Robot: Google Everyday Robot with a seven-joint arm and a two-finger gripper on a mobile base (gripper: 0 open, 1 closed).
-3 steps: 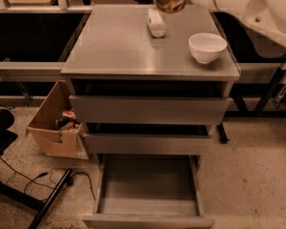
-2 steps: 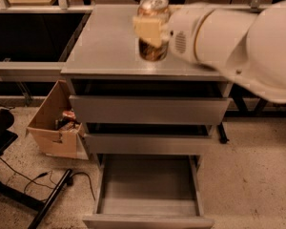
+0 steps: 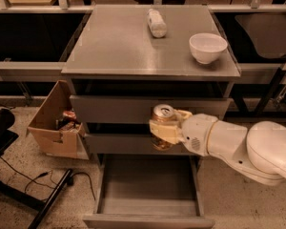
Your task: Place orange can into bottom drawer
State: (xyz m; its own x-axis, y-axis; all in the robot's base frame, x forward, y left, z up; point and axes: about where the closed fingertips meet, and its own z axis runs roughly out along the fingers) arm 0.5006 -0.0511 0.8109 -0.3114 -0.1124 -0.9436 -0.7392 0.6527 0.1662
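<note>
My gripper (image 3: 163, 129) is shut on the orange can (image 3: 162, 114), which stands upright with its silver top showing. It hangs in front of the two upper drawers of the grey cabinet, above the open bottom drawer (image 3: 148, 189). The drawer is pulled out and its flat grey floor is bare. My white arm (image 3: 238, 146) reaches in from the right.
On the cabinet top (image 3: 119, 46) lie a whitish plastic bottle (image 3: 157, 23) and a white bowl (image 3: 208, 47). A cardboard box (image 3: 55, 123) with items stands on the floor at the left. A black chair base and cables (image 3: 33, 185) lie at lower left.
The gripper has carried the can down from above the cabinet top to in front of the upper drawers, over the open bottom drawer. The bottle and bowl show again.
</note>
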